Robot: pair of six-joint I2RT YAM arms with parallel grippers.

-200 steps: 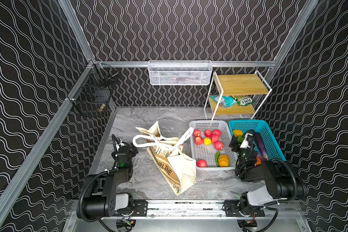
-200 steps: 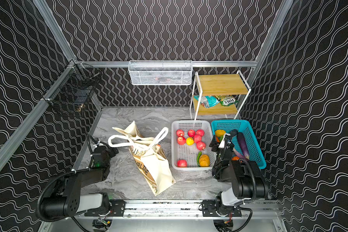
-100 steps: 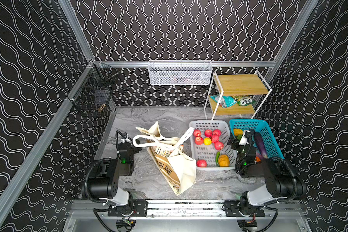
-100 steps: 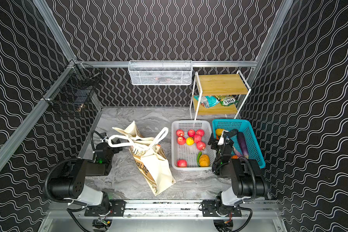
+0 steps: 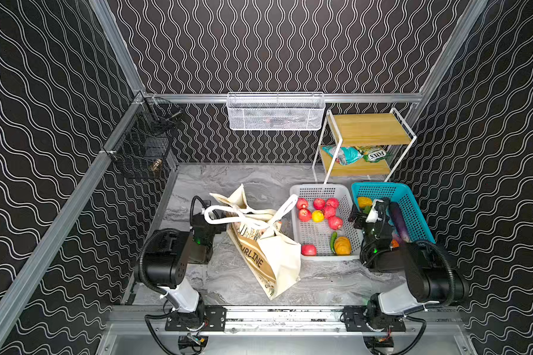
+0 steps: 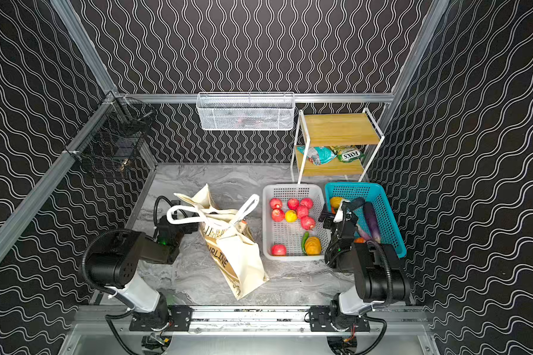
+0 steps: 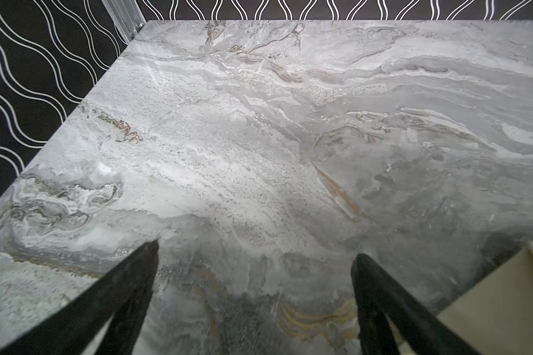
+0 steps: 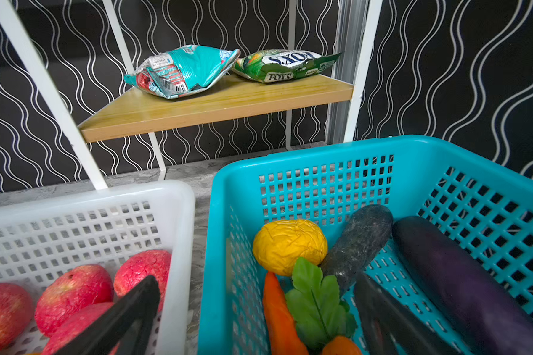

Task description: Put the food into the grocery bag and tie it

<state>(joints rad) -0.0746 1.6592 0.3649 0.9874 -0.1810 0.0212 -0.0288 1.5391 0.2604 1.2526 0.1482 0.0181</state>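
Observation:
The cream grocery bag [image 5: 266, 252] [image 6: 237, 258] lies slumped mid-table, its handles looped up. My left gripper [image 5: 210, 215] [image 7: 255, 252] hovers open over bare marble beside the bag's left handle, and a cream corner of the bag [image 7: 505, 307] shows. Red fruits [image 5: 319, 212] and a yellow one [image 5: 317, 216] sit in the white basket [image 5: 320, 188]. My right gripper [image 5: 370, 212] [image 8: 256, 279] is open and empty, straddling the white and teal basket walls. A yellow fruit [image 8: 290, 246], a carrot [image 8: 277, 313] and an aubergine [image 8: 462, 276] lie in the teal basket [image 8: 320, 156]. Snack packets [image 8: 182, 72] [image 8: 285, 67] rest on the shelf.
A white-framed wooden shelf rack [image 5: 370, 129] stands at the back right. A white mesh basket [image 5: 274, 112] hangs on the back wall and a black wire basket [image 5: 142, 144] on the left wall. Patterned walls close in on three sides.
My left arm has reached forward, bringing its gripper up to the bag's left handle. The right gripper has stayed nearly still over the basket walls and opened a little wider.

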